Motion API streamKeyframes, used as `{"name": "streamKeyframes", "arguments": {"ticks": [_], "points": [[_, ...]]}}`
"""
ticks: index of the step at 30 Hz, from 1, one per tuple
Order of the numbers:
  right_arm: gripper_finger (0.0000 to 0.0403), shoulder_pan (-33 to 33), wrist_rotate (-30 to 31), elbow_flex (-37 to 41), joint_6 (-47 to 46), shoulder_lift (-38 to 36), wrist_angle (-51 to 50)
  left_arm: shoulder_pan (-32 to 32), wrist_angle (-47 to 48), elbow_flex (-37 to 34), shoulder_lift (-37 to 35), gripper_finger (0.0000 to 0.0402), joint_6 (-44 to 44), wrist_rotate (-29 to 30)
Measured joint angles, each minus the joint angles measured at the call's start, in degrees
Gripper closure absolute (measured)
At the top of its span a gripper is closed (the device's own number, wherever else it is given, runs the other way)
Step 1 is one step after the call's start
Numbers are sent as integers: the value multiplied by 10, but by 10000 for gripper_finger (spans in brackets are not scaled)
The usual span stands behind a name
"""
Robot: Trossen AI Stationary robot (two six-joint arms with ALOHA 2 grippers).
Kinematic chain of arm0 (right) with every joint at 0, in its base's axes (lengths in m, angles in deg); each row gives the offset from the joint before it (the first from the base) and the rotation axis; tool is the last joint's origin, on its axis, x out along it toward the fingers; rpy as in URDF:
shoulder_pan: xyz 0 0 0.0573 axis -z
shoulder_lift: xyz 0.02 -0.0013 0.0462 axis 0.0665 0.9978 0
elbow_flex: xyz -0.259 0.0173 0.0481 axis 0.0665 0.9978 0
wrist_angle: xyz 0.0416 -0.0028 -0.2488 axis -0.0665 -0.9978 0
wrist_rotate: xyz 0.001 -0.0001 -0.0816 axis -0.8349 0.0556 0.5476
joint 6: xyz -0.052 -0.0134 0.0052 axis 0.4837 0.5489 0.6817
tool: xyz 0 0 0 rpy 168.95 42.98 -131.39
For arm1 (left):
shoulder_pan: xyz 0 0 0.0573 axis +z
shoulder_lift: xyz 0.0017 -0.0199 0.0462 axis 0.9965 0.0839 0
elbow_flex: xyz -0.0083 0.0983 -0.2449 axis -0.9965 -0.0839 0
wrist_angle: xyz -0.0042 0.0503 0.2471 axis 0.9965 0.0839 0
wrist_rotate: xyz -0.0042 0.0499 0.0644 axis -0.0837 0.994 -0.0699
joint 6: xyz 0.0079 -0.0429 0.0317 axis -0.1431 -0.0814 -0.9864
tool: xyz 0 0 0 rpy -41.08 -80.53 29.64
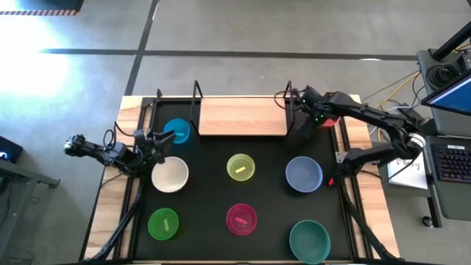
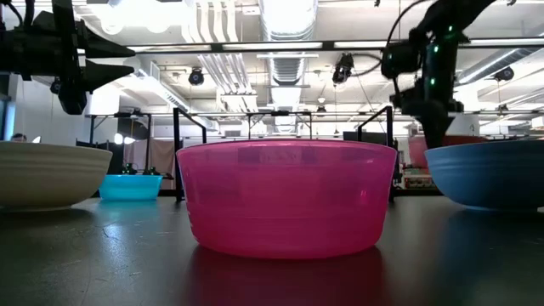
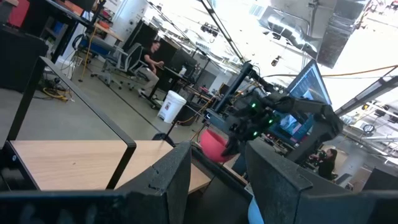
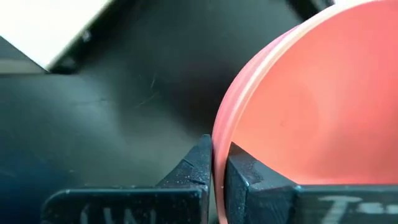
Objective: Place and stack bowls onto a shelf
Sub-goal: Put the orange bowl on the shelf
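A red bowl point(image 1: 330, 121) hangs just off the right end of the wooden shelf point(image 1: 243, 116), with my right gripper point(image 1: 318, 118) shut on its rim. In the low view the red bowl point(image 2: 418, 150) shows well above the mat, behind the grey-blue bowl point(image 2: 489, 174). My left gripper point(image 1: 158, 143) waits open at the mat's left edge, between the blue bowl point(image 1: 177, 131) and the white bowl point(image 1: 170, 174), holding nothing. All the other bowls sit on their bases on the black mat. My right gripper pinches the red bowl's rim point(image 4: 219, 134) between its two fingers, one finger inside the bowl and one outside. The fingers come from above, slanting steeply down. The bowl hangs tilted below them, lifted clear of the mat.
On the black mat point(image 1: 272, 199) stand a yellow bowl point(image 1: 241, 167), a green bowl point(image 1: 163, 224), a magenta bowl point(image 1: 241, 218) and a teal bowl point(image 1: 310, 239). Thin black uprights point(image 1: 197, 99) stand at the shelf's ends. People sit at desks beyond the table.
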Motion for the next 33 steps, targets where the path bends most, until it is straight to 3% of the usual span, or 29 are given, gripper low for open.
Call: {"name": "streamKeyframes", "arguments": {"ticks": [8,15,26,33], "points": [[394,-22,1,-109,-37,-50,-38,0,0,0,0,265,0,0],[394,-89,1,-211,-49,-56,-38,0,0,0,0,265,0,0],[394,-257,-1,-286,37,5,38,0,0,0,0,265,0,0],[394,-304,-1,-287,98,67,91,0,0,0,0,265,0,0]]}}
